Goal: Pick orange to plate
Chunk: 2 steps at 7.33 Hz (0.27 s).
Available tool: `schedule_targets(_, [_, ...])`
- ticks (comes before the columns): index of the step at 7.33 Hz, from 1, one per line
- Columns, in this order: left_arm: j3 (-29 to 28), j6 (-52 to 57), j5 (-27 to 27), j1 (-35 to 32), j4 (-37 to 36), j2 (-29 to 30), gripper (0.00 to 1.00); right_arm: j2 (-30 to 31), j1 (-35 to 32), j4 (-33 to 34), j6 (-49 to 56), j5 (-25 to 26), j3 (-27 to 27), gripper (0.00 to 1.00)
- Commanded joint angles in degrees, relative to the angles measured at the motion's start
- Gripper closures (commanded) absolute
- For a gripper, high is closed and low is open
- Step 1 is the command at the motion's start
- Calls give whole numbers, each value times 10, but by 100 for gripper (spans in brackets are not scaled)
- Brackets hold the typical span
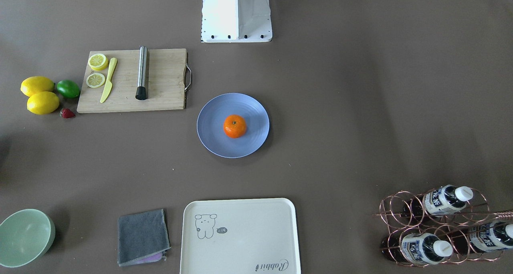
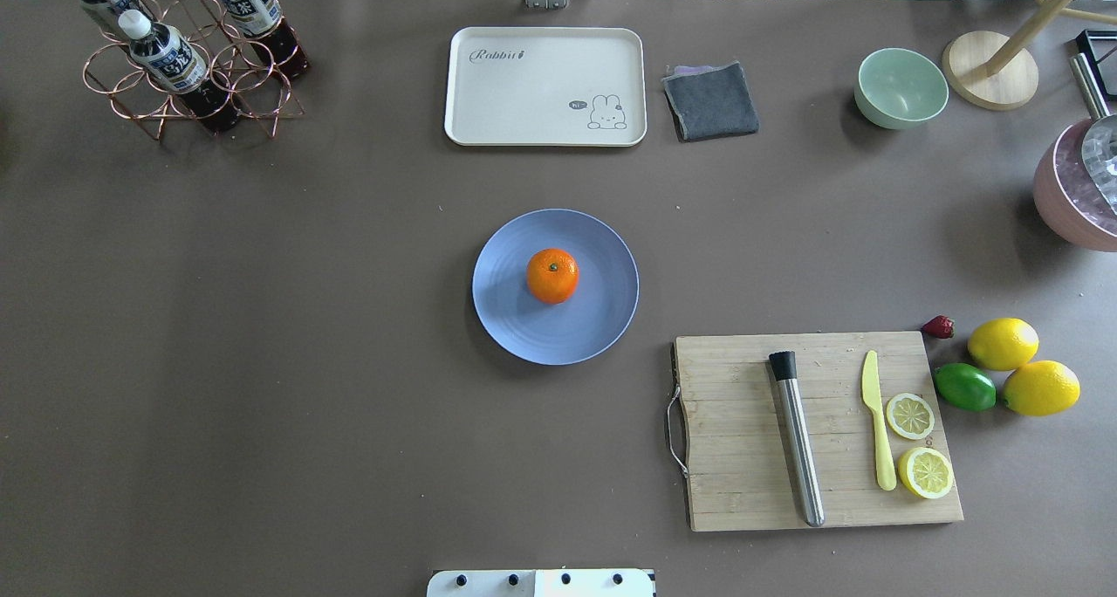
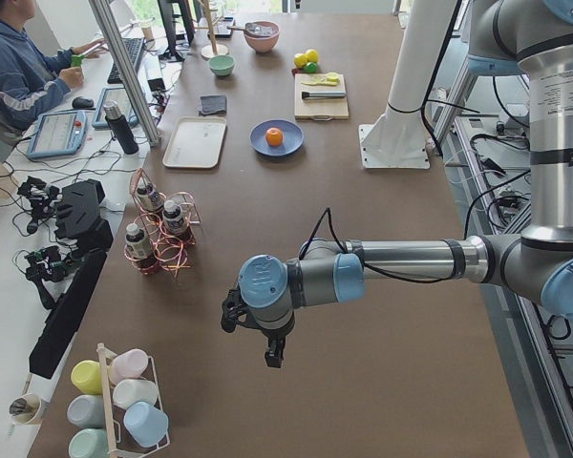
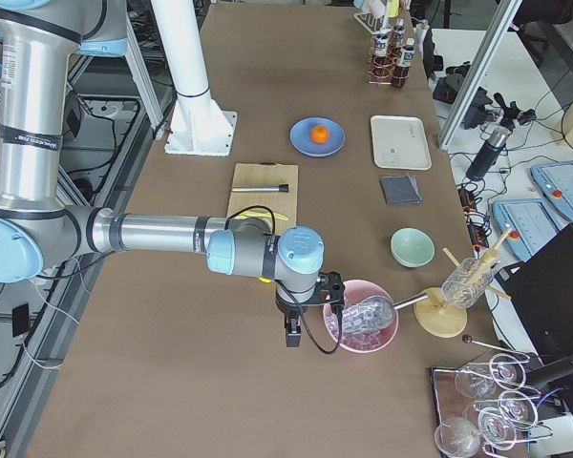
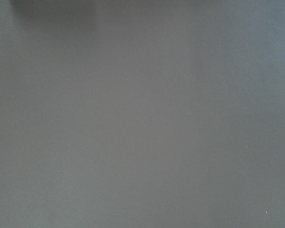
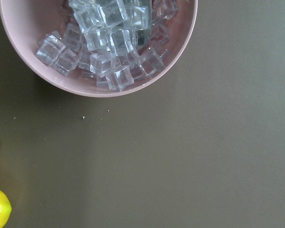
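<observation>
Pink bowl [image 2: 1060, 204] half beyond overhead view's right edge

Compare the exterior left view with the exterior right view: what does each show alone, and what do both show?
Only exterior left: the left gripper, a seated operator and a rack of pastel cups.
Only exterior right: the right gripper and wine glasses.
Both: the orange on the plate, the cream tray and the cutting board.
</observation>
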State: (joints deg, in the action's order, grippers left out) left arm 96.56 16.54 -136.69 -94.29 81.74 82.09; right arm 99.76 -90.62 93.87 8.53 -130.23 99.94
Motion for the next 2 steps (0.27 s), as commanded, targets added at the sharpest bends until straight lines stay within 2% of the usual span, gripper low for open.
schedule_targets(1, [-2, 0, -1, -1, 1, 0, 2, 0, 0, 0, 0, 0, 0, 0])
schedule_targets(2, [-3, 0, -1, -2, 2, 0, 2, 0, 0, 0, 0, 1, 0, 0])
